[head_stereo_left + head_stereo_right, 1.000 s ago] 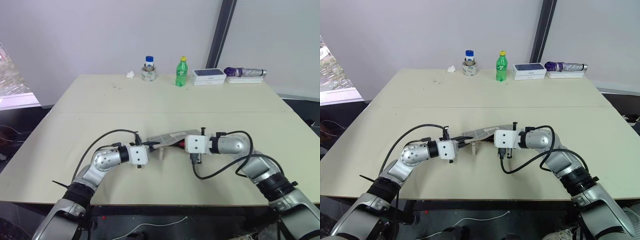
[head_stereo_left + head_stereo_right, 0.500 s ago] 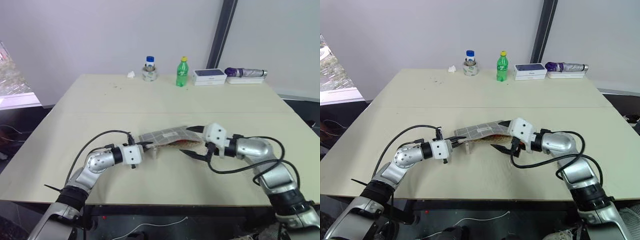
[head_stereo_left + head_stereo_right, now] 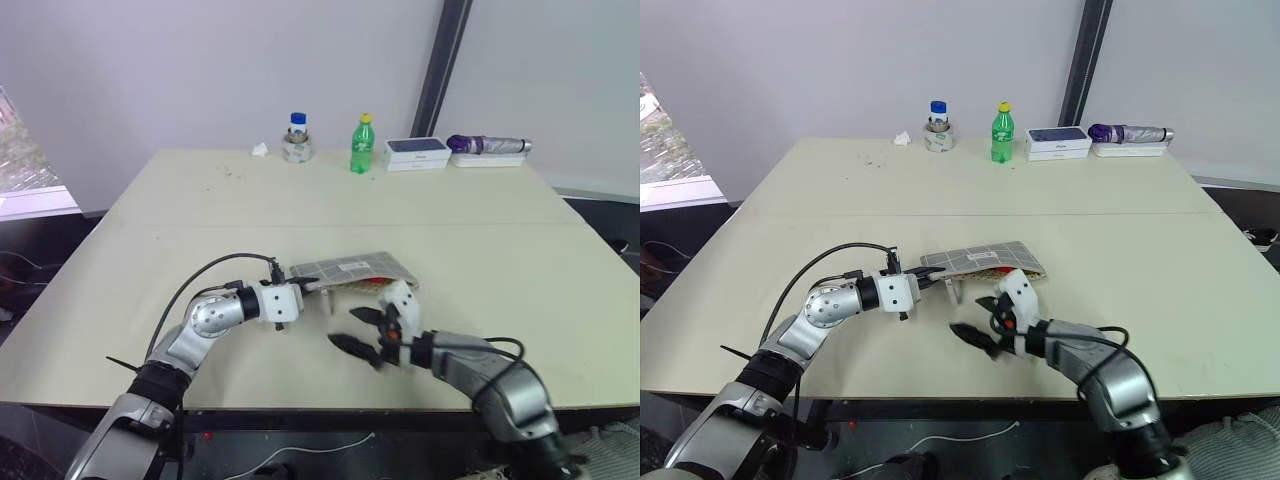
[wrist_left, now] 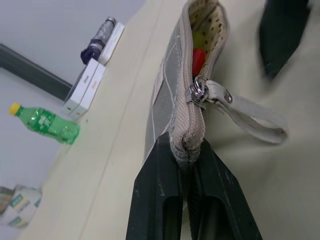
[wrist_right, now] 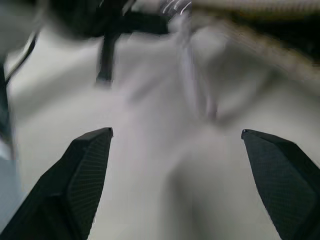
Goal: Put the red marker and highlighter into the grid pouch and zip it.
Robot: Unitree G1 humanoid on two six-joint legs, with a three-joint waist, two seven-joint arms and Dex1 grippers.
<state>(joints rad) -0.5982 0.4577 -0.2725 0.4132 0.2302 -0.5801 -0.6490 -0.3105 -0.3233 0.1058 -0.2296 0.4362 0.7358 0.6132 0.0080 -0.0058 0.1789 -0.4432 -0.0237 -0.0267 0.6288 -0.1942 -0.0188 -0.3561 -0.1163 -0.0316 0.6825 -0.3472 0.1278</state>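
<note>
Two grippers worked near the table's (image 3: 150,260) front edge: right gripper (image 3: 358,328) hung spread wide, holding nothing, just short of the grid pouch (image 3: 352,270); left gripper (image 4: 186,165) pinched the pouch's zipper end. Red marker (image 4: 198,58) and highlighter (image 4: 201,39) sat inside the unzipped pouch. Green bottle (image 3: 362,144) stood far back.

Even daylight, blurred right wrist view

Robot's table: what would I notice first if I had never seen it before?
Probably the grey grid pouch in the middle of the table, pinched at one end by the left gripper. It is unzipped, with the red marker and the yellow highlighter peeking out. Just in front of it, the right gripper spreads its black fingers wide.
</note>
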